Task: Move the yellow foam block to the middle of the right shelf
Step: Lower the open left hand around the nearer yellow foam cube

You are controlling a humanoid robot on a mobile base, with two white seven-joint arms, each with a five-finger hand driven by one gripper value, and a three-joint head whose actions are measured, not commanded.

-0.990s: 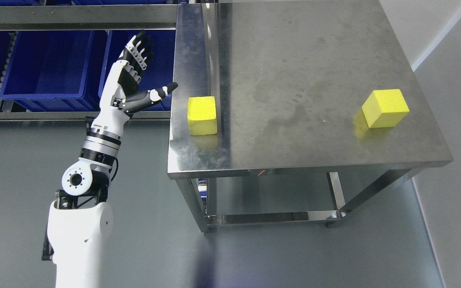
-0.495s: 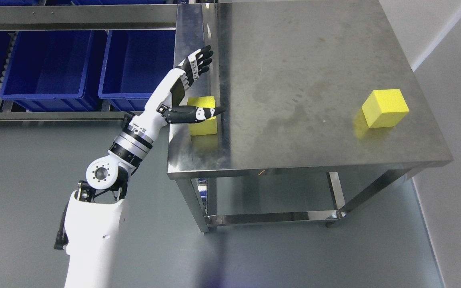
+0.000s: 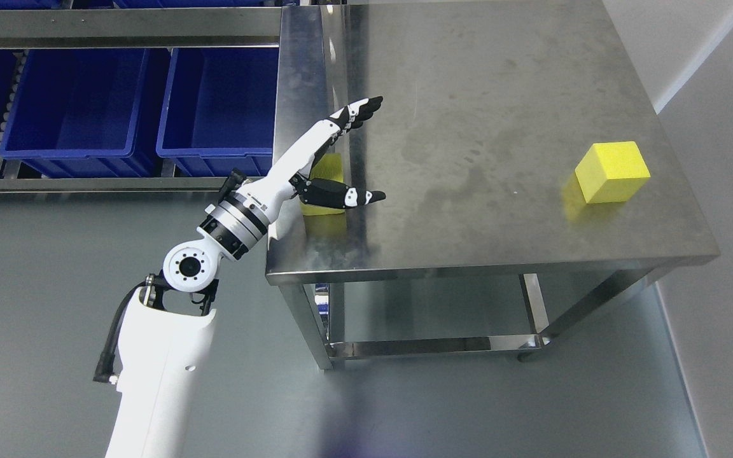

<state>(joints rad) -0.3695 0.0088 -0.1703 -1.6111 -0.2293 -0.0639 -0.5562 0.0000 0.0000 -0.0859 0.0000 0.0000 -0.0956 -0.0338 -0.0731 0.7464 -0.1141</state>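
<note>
While yellow foam block [image 3: 329,166] sits near left edge of steel table [image 3: 500,95], half hidden, left hand [image 3: 335,162] hangs over it, fingers [image 3: 360,111] wide, holding nothing; best to drop straight down, thumb and fingers on opposite sides, squeeze softly; second block [image 3: 612,172] well apart.

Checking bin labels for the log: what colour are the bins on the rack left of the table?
Dark blue bins, clearest in the head view.

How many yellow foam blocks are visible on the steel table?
2. One yellow block sits near the table's left edge, partly hidden behind the open left hand; the other block stands near the right edge.
</note>
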